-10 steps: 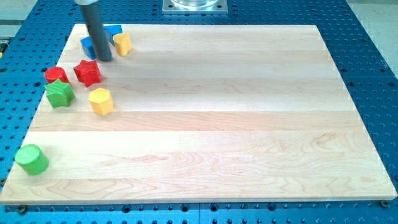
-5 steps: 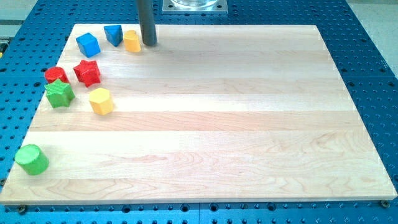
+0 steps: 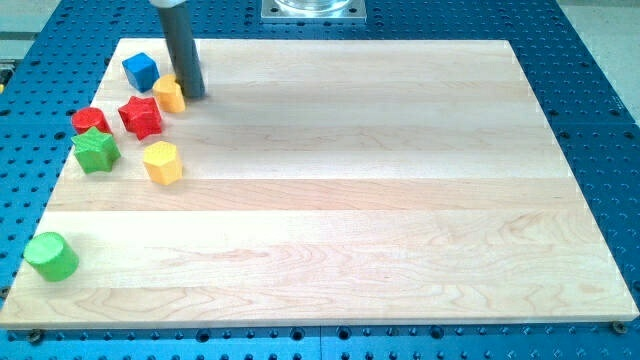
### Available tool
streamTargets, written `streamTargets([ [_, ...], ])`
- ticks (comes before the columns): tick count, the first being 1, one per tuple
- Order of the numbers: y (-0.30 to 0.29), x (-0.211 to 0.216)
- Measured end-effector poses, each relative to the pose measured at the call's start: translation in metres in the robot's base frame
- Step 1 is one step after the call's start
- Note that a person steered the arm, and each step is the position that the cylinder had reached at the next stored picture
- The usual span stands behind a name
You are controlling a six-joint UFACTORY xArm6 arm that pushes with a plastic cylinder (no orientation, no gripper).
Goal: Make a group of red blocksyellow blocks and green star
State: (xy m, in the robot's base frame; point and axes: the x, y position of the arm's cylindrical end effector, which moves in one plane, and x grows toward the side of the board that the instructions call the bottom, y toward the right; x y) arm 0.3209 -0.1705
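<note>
My tip (image 3: 193,96) rests on the board at the view's upper left, touching the right side of a small yellow block (image 3: 169,94). That block sits just up and right of the red star (image 3: 141,116). A second red block (image 3: 89,121) lies left of the star, with the green star (image 3: 96,150) right below it. A yellow hexagonal block (image 3: 162,161) lies below the red star, a little apart. These blocks form a loose cluster near the board's left edge.
A blue cube (image 3: 141,71) sits above the cluster, left of the rod. A green cylinder (image 3: 51,256) stands alone near the bottom left corner. The wooden board (image 3: 360,200) lies on a blue perforated table.
The rod went around to the small yellow block's right and pushed it down-left toward the red star. A second blue block seen earlier no longer shows; the rod may hide it.
</note>
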Motion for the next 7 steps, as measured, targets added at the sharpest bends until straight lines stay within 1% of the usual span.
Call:
streamTargets([
  [1,0.008,-0.004],
  [2,0.008,-0.03],
  [3,-0.008,-0.029],
  [4,-0.028,-0.01],
  [5,-0.02,0.031],
  [6,-0.013,0.013],
  [7,-0.032,-0.01],
])
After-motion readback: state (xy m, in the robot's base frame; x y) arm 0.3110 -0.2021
